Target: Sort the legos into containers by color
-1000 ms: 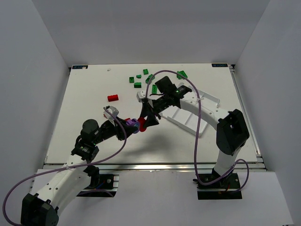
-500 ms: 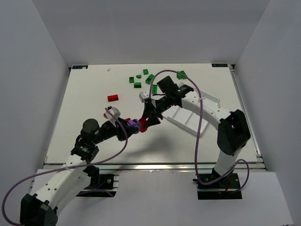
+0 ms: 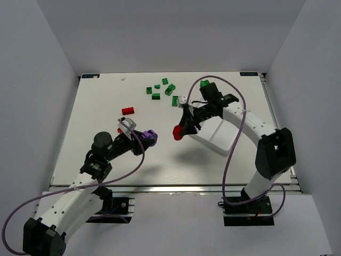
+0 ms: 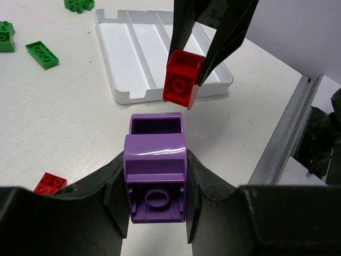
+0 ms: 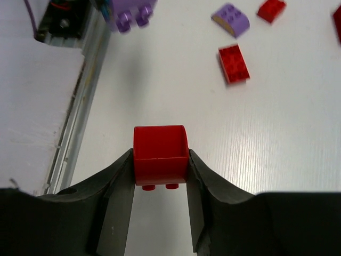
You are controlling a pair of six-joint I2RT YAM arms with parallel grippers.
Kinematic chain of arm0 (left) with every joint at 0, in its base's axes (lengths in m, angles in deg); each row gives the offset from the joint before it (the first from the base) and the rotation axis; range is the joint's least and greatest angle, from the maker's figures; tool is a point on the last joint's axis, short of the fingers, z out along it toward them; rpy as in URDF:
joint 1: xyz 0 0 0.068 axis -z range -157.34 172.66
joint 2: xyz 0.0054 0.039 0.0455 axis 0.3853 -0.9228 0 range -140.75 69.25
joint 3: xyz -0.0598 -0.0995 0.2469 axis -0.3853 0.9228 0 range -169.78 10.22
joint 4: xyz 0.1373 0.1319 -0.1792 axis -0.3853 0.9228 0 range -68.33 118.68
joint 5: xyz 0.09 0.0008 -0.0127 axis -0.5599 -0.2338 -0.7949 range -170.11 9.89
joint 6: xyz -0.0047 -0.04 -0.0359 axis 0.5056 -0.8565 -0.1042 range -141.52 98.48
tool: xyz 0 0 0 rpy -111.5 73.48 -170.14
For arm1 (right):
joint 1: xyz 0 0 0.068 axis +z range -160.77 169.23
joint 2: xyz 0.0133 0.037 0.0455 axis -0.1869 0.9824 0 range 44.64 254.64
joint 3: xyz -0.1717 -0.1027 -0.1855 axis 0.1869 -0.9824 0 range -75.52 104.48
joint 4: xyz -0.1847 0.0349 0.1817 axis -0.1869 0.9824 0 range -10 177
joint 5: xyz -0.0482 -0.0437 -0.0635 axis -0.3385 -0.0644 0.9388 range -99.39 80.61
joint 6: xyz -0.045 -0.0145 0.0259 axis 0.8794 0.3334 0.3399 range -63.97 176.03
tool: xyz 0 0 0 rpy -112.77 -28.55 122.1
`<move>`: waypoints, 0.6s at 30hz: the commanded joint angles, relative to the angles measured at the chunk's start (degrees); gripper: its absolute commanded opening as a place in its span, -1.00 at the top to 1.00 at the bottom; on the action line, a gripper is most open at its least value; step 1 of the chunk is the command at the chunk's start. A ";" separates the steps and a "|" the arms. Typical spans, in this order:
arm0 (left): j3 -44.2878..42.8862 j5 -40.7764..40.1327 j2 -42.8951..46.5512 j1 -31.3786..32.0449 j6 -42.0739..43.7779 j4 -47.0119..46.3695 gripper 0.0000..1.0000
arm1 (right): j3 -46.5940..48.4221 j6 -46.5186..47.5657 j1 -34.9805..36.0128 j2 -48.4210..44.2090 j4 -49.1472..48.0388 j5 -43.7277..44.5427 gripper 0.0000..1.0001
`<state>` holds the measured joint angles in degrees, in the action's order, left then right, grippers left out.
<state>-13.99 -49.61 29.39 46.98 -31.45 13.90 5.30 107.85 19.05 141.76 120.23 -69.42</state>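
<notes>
**Both arms loaded near desk centre**

Left jaws clamp a rounded purple plastic brick (image 4: 155, 170), held above the white desk (image 3: 106, 96) just 9 o'clock of centre. Right jaws grip a rounded red plastic brick (image 5: 160, 153), raised at the 9 o'clock edge of the shallow white three-compartment tray (image 3: 219, 136). Small green studded bricks (image 3: 156, 96) lie scattered toward 12 o'clock. A flat red brick (image 3: 128, 111) lies at 10.

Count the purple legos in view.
2. One purple lego is gripped in the left claw. A second, rounded purple lego lies on the table, visible from the right wrist. Others may be hidden.
</notes>
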 commanded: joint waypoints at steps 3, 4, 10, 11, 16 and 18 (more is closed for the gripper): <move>-3.56 -3.42 -2.76 -0.15 -2.80 -2.07 1.00 | -7.50 -16.19 -2.83 -7.38 -16.29 17.63 1.00; -4.00 -4.13 -3.47 -0.15 -3.68 -2.16 1.00 | -8.82 -18.57 -3.28 -8.78 -19.37 20.80 1.00; -6.64 -6.51 -8.48 -0.15 -11.50 -2.68 1.00 | -13.93 -27.90 -4.16 -9.06 -33.63 45.42 1.00; -6.73 -6.59 -9.53 -0.15 -13.77 -3.91 1.00 | -14.11 -28.95 -4.25 -8.62 -34.77 49.62 1.00; -7.08 -6.77 -11.91 -0.15 -19.85 -8.30 1.00 | -10.95 -33.07 -5.47 -2.31 -38.03 56.24 1.00; -6.99 -6.60 -12.61 -0.15 -21.17 -9.28 1.00 | -6.93 -34.67 -6.00 0.42 -37.77 60.37 1.00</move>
<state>-18.78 -55.66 17.04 46.96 -47.43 9.01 -7.22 78.45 14.09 138.00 86.90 -18.78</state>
